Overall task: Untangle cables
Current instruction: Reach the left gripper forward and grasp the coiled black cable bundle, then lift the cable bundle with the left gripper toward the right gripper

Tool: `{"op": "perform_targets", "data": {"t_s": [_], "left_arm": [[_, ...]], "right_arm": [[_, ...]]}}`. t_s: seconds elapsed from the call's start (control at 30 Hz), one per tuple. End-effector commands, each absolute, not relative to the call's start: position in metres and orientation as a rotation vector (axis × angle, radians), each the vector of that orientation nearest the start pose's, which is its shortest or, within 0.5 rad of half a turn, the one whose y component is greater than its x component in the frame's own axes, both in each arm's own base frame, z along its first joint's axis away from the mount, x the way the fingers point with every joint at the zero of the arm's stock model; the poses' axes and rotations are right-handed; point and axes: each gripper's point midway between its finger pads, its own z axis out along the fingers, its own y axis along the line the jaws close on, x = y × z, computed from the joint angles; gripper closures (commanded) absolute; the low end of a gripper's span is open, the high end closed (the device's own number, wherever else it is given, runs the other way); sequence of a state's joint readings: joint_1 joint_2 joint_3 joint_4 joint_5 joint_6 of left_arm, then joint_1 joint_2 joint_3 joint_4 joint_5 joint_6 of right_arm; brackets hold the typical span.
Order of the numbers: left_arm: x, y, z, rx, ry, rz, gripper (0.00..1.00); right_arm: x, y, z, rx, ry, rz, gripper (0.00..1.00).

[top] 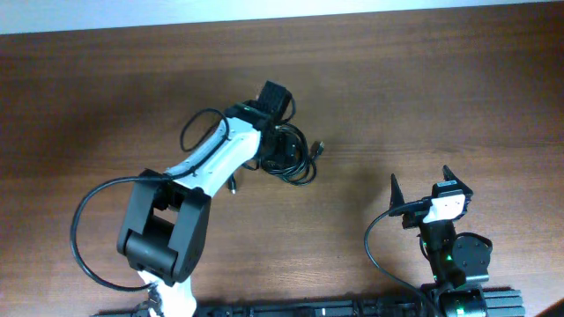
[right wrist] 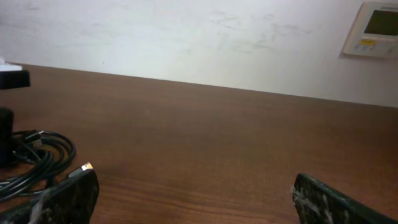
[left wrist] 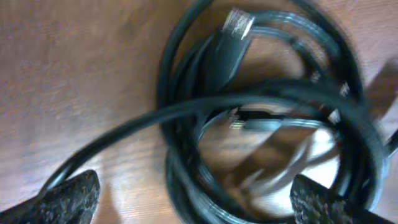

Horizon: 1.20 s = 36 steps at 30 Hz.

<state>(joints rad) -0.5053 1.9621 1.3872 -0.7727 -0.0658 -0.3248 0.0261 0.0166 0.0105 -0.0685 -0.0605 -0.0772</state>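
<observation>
Cables (top: 293, 158) are recorded as one coiled bundle near table centre, with a plug end (top: 319, 148) at its 2 o'clock. The left gripper (left wrist: 194, 202) is poised directly over the coil, fingers spread wide, nothing held. The right gripper (top: 420, 176), likewise open and empty, is parked well apart at the coil's 4 o'clock. The left arm is judged nearer.

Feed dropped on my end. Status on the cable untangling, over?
Left gripper open, low over the cables, nothing gripped. Right gripper open, empty, parked well apart. Cables in one tangled coil on the table; no obstruction seen.
</observation>
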Motion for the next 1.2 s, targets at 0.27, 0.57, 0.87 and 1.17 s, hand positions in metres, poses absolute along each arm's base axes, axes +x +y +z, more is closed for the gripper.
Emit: {"op": "perform_targets", "data": {"t_s": [0.27, 0.57, 0.87, 1.17], "left_arm": [[0.363, -0.189, -0.012, 0.152, 2.957, 0.118, 0.01], [0.376, -0.188, 0.048, 0.125, 2.815, 0.093, 1.00], [0.353, -0.154, 0.273, 0.201, 2.268, 0.050, 1.00], [0.347, -0.152, 0.277, 0.223, 2.269, 0.053, 1.00]], "right_arm": [[0.246, 0.018, 0.155, -0.129, 1.647, 0.019, 0.01], [0.246, 0.018, 0.155, -0.129, 1.647, 0.019, 0.02], [0.246, 0.018, 0.155, -0.129, 1.647, 0.019, 0.02], [0.246, 0.018, 0.155, -0.129, 1.646, 0.019, 0.01]]}}
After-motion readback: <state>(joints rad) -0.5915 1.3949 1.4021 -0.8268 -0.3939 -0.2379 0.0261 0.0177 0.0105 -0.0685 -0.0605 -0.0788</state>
